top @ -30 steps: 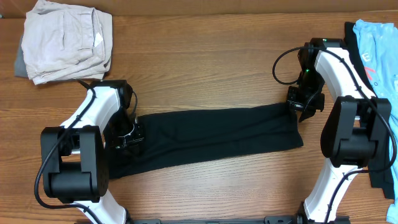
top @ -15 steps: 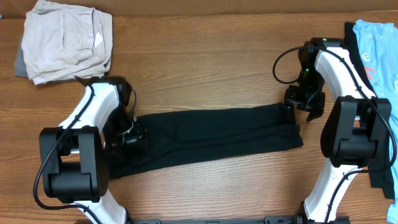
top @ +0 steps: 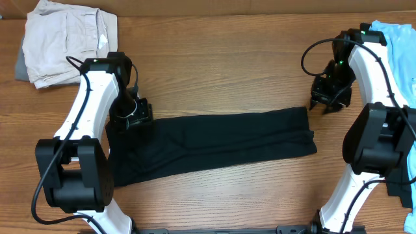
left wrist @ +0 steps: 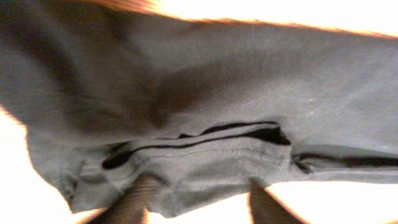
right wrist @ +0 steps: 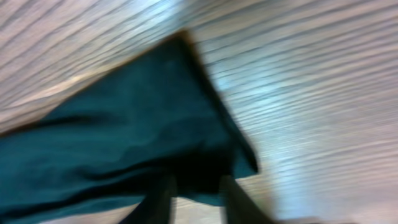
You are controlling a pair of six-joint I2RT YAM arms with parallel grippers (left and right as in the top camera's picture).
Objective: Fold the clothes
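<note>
The clothes (top: pixel 214 143), a black T-shirt, lie folded into a long strip across the table's middle. My left gripper (top: pixel 132 118) hangs over the strip's far left corner. In the left wrist view its fingers (left wrist: pixel 140 200) stand apart over the hemmed edge of the cloth (left wrist: pixel 205 168), gripping nothing. My right gripper (top: pixel 330 102) is past the strip's right end, a little farther back and clear of it. The blurred right wrist view shows its fingers (right wrist: pixel 163 198) slightly apart and empty, with the corner of the cloth (right wrist: pixel 137 130) beyond them.
A beige folded garment (top: pixel 68 42) lies at the back left corner. A light-blue shirt with red print (top: pixel 398 45) lies at the right edge on top of another dark cloth (top: pixel 398 185). Bare wood (top: pixel 214 71) stretches behind the strip.
Both grippers have let go of the strip's ends and drawn back toward the far side. The right one now stands off the cloth. The strip has stayed in place.
</note>
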